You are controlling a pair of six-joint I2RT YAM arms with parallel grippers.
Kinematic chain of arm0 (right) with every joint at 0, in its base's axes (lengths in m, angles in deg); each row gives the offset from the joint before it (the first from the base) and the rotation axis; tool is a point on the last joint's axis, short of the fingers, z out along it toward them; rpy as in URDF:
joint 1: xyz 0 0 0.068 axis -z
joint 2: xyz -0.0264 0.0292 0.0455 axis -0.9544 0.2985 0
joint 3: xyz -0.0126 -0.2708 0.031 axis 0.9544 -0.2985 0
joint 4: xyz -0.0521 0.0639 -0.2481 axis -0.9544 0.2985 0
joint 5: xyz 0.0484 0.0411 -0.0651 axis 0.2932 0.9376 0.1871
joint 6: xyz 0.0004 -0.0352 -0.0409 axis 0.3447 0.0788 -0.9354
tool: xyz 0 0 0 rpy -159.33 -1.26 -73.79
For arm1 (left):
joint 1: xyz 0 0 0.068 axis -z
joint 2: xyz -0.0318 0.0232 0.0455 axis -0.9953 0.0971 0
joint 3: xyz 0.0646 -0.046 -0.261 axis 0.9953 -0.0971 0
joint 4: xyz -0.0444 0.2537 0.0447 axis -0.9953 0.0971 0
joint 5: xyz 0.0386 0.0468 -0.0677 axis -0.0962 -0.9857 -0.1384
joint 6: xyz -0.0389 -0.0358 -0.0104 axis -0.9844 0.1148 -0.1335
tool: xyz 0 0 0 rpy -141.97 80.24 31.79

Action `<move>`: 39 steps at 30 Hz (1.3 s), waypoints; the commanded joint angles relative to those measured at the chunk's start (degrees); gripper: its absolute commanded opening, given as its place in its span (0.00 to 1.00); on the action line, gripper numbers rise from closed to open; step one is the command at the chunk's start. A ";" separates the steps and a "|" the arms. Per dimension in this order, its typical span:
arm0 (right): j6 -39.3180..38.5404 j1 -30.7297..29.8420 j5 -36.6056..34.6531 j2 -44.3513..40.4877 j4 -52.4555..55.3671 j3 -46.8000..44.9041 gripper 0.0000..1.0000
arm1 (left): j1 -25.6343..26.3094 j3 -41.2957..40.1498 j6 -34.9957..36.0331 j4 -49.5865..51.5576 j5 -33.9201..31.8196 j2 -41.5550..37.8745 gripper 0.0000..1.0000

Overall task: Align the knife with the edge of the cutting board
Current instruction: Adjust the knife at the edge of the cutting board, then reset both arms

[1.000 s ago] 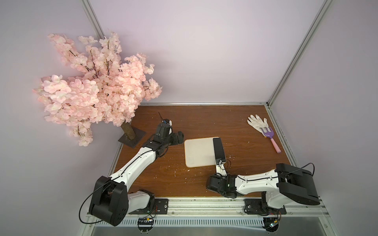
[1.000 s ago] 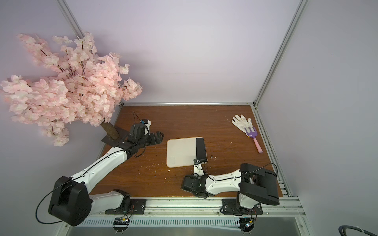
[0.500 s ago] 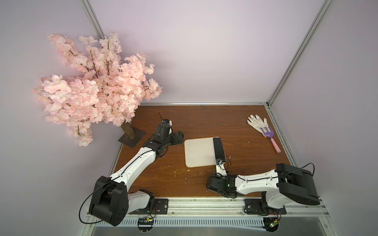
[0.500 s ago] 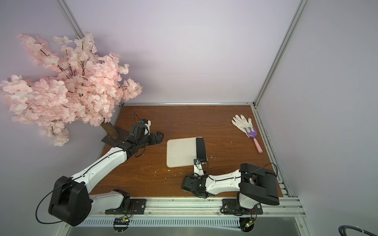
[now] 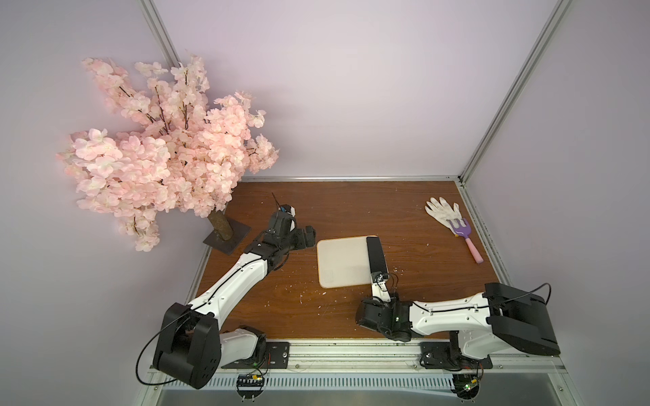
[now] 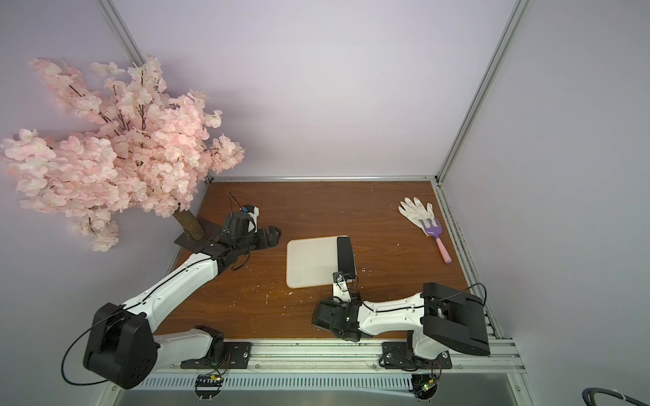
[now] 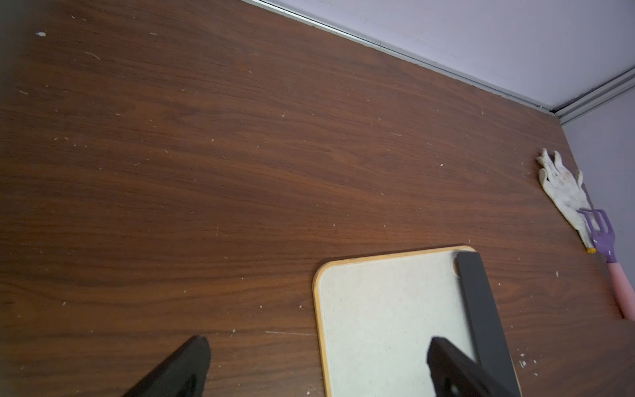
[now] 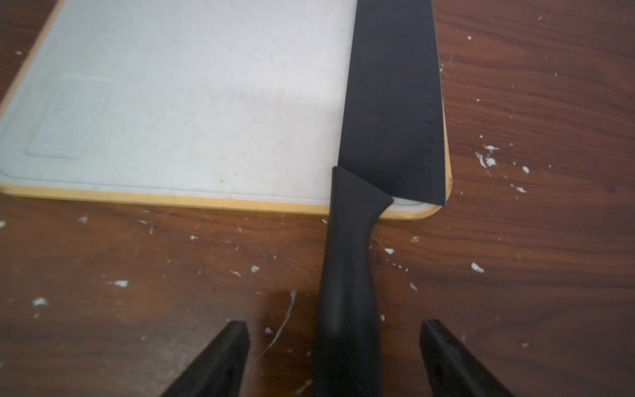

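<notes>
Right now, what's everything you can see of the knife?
The knife is all matte black, with a broad flat blade and a slim rounded handle, plastic-looking. It lies flat, blade on the cutting board along the edge on the robot's right, nearly flush with the tan rim. The handle sticks out past the near edge over the wooden table. The right tool stands open around the handle, fingers clear of it on both sides.

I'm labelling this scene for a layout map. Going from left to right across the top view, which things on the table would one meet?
Pink artificial blossom tree → cream square cutting board → matte-black knife → purple plastic fork with pink handle.
</notes>
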 commanded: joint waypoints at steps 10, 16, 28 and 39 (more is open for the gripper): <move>-13.59 4.31 5.34 -12.71 -2.41 1.19 0.99 | -1.04 -0.78 -1.35 -0.08 -1.19 -0.96 1.00; -23.05 16.60 15.10 -18.98 -4.14 3.33 0.99 | -0.98 -2.75 -3.94 0.61 -1.76 -3.94 1.00; -34.71 38.75 33.94 -18.70 -6.77 11.49 0.99 | -1.85 -2.77 -2.43 0.16 -8.00 -6.17 1.00; -36.34 56.17 44.71 -16.06 -10.79 16.16 0.99 | -11.72 -7.50 -1.82 -10.35 -4.12 -9.50 1.00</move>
